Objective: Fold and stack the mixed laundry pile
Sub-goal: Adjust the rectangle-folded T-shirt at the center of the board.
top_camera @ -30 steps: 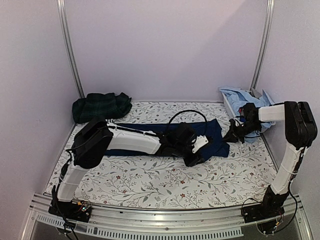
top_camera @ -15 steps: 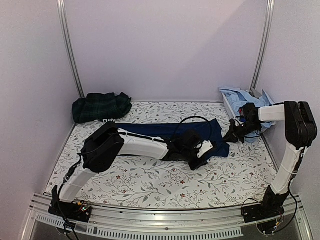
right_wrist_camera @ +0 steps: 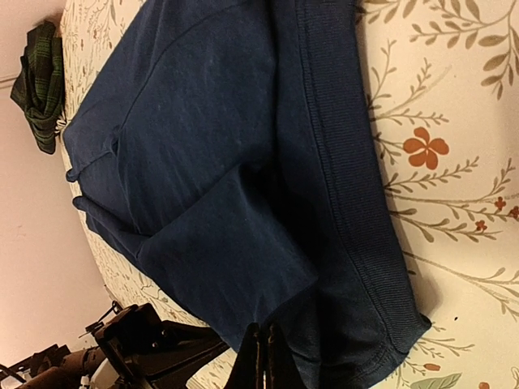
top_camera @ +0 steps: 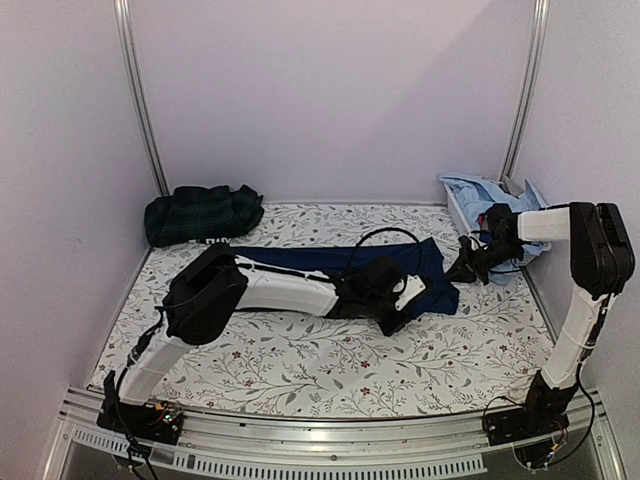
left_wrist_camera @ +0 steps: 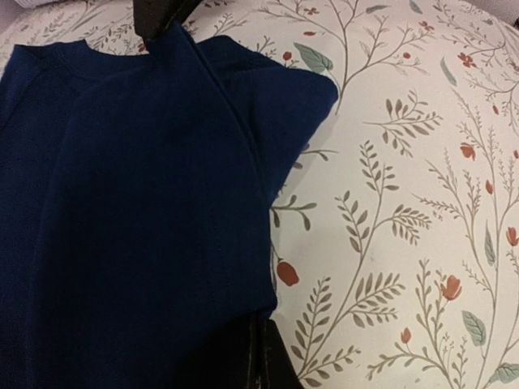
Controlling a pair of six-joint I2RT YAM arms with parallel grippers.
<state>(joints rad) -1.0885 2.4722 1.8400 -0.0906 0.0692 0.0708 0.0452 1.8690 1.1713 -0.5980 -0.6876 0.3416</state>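
Observation:
A navy blue T-shirt [top_camera: 300, 262] lies spread across the middle of the floral sheet. My left gripper [top_camera: 414, 300] is shut on its near edge, close to the right sleeve. In the left wrist view the closed fingers [left_wrist_camera: 261, 363] pinch the hem of the navy T-shirt [left_wrist_camera: 138, 211]. My right gripper [top_camera: 458, 273] is shut on the shirt's right end. Its closed tips [right_wrist_camera: 264, 356] bite into the navy T-shirt [right_wrist_camera: 227, 162]. A dark green plaid piece [top_camera: 200, 213] sits bunched at the back left. Light blue shirts [top_camera: 480, 196] are heaped at the back right.
The white sheet printed with leafy vines [top_camera: 300, 365] covers the table. Metal posts [top_camera: 140, 100] stand at the back corners, with lilac walls close on three sides. The heap of blue shirts rests against a white bin edge [top_camera: 455, 212]. My left arm [right_wrist_camera: 138, 340] shows in the right wrist view.
My left arm reached further right along the shirt's near edge, and its gripper closed from open to shut on the fabric. The right arm kept still.

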